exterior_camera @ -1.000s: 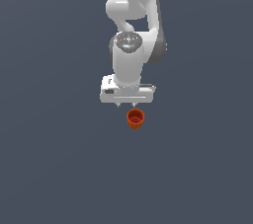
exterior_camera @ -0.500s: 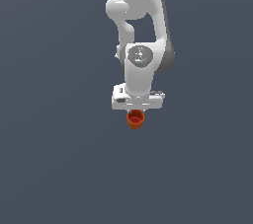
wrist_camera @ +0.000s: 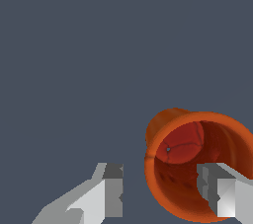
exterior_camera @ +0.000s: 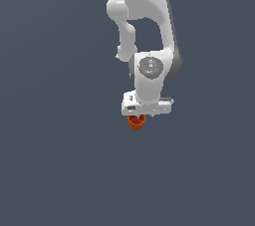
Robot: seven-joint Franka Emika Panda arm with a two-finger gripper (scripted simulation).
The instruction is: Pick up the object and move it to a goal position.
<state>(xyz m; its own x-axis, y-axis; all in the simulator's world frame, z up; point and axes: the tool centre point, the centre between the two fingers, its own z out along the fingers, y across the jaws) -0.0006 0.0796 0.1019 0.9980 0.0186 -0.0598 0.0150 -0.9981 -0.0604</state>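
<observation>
The object, a small orange-red ribbed cup (exterior_camera: 136, 122), stands upright on the dark floor, and the white hand hides its top in the exterior view. The wrist view looks down into the object (wrist_camera: 178, 146), whose rim is wide and whose base is narrower. My gripper (wrist_camera: 163, 188) is open and set low over the cup's right-hand wall in the exterior view. One fingertip (wrist_camera: 220, 191) is inside the cup's mouth and the other fingertip (wrist_camera: 112, 188) is outside it, with a gap to the wall. In the exterior view my gripper (exterior_camera: 137, 117) sits right at the cup's rim.
The flat dark grey-blue floor (exterior_camera: 60, 160) extends all round the cup. The white arm (exterior_camera: 149, 31) rises above the hand. Nothing else shows in either view.
The hand has come down and shifted towards the exterior view's right, from just above the cup to its rim. The cup has not moved.
</observation>
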